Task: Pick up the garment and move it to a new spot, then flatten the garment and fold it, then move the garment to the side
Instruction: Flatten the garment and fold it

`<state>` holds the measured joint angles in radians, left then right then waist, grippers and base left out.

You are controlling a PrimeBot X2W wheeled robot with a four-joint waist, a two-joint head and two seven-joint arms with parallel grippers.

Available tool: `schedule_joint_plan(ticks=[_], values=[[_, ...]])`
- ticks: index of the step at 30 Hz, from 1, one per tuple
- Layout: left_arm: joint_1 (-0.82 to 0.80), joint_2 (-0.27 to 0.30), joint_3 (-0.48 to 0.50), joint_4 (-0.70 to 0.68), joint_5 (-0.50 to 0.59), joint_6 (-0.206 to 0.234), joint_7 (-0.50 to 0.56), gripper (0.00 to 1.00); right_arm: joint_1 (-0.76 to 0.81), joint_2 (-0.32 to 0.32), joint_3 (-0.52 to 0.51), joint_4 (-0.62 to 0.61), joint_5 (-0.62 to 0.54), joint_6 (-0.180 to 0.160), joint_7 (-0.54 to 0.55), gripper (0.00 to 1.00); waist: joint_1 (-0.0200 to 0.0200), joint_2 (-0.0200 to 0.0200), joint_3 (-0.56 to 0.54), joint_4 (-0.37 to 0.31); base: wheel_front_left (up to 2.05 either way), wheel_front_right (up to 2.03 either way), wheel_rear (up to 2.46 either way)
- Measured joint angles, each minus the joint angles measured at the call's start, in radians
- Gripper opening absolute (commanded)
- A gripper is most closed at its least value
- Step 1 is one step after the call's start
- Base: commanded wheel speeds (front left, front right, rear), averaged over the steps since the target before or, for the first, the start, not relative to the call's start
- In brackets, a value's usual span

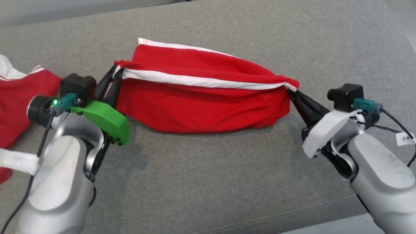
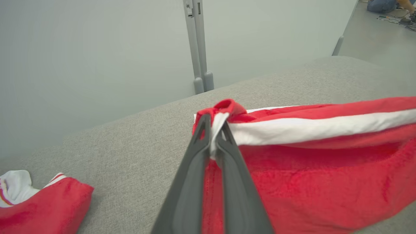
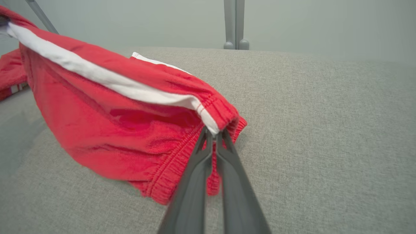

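Red garment, centre of frame, stretched between both grippers, left gripper at centre left clamped tight on its left end, right gripper at centre right clamped tight on its elastic corner, lower edge resting on grey cushion, second red cloth at left edge.

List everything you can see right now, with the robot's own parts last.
garment: one, red with a white stripe, stretched between both sets of fingers over the cushion
second garment: one, red and white, crumpled at the cushion's left edge
cushion: one, grey fabric, under everything
posts: at least two, grey, upright behind the cushion
wall: one, pale grey, behind the posts
left fingers: two, dark, shut on the garment's left end
right fingers: two, dark, shut on the garment's right end, at its elastic band
arms: two, pale grey, lower corners of the head view
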<state>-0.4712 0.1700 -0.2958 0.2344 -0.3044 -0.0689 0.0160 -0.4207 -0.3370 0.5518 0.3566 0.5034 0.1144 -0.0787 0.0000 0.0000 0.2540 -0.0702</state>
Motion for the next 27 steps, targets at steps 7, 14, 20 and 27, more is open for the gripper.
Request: schedule_joint_plan(ticks=[7, 14, 20, 27], values=[[-0.160, 0.015, 0.017, 0.110, 0.022, -0.001, 0.068, 0.07, -0.100, 0.062, 0.005, 0.039, 0.039, 0.008, 0.027, 0.00, 0.0000, 0.0000, 0.094, -0.048, 0.00, 0.00, 0.00], [-0.353, 0.048, 0.025, 0.211, 0.072, -0.001, 0.114, 0.08, -0.234, 0.136, 0.009, 0.100, 0.061, 0.009, 0.036, 0.00, 0.0000, 0.0000, 0.235, -0.116, 0.00, 0.00, 0.00], [-0.399, 0.037, 0.007, 0.293, 0.085, -0.001, 0.089, 0.40, -0.288, 0.151, 0.012, 0.157, 0.061, 0.010, 0.018, 0.00, 0.0001, 0.0000, 0.307, -0.143, 0.00, 0.00, 0.00], [-0.449, 0.009, 0.002, 0.359, 0.089, -0.001, 0.041, 1.00, -0.321, 0.153, 0.004, 0.203, 0.061, 0.017, -0.041, 1.00, 0.0001, 0.0000, 0.334, -0.143, 0.00, 0.00, 0.00]])
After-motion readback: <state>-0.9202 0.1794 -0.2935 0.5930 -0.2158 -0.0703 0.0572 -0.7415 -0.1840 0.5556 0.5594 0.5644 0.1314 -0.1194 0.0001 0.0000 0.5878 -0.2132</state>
